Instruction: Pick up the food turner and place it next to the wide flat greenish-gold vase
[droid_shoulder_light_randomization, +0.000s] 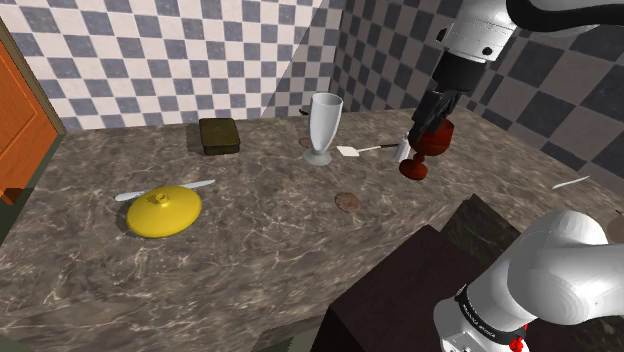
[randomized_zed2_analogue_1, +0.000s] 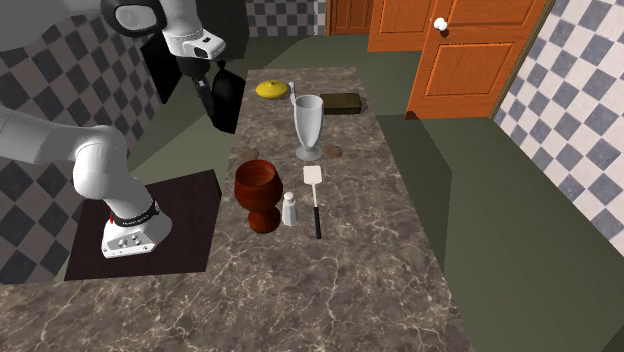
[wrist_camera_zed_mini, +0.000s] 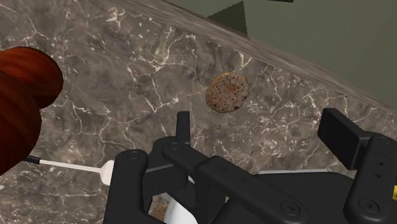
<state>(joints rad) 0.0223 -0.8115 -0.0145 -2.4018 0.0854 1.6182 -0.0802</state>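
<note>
Bench (droid_shoulder_light_randomization: 270, 250): dark marbled top, with the arm (droid_shoulder_light_randomization: 478, 35) reaching over one end.

Jaws: set wide apart with nothing between them. They hang above the bench near the goblet (randomized_zed2_analogue_1: 258, 193) and are clear of every item.

Turner (randomized_zed2_analogue_1: 314, 196): lies flat on the bench with its white head toward the glass (randomized_zed2_analogue_1: 308, 124) and its handle pointing away. It is just beside the shaker (randomized_zed2_analogue_1: 289, 210), on the second exterior view's right of it. Nothing grips it. It is well apart from the vase (droid_shoulder_light_randomization: 163, 211).

Containers:
- Goblet: red, upright, just beside the shaker. Its bowl is open upward and shows its own red inside.
- Glass: tall, footed and pale, upright between the turner and the box (droid_shoulder_light_randomization: 219, 136). The bench shows through its wall.
- Box: dark olive, low, lid shut. I cannot tell its contents.
- Vase: yellow, wide and flat with a small knob on top, near the far end of the bench. A thin white utensil (droid_shoulder_light_randomization: 200, 184) lies close behind it.

Loose item: a brown speckled cookie (wrist_camera_zed_mini: 227, 91) lies flat on the bench near the foot of the glass.

An orange door (randomized_zed2_analogue_1: 460, 55) stands beyond the bench.
</note>
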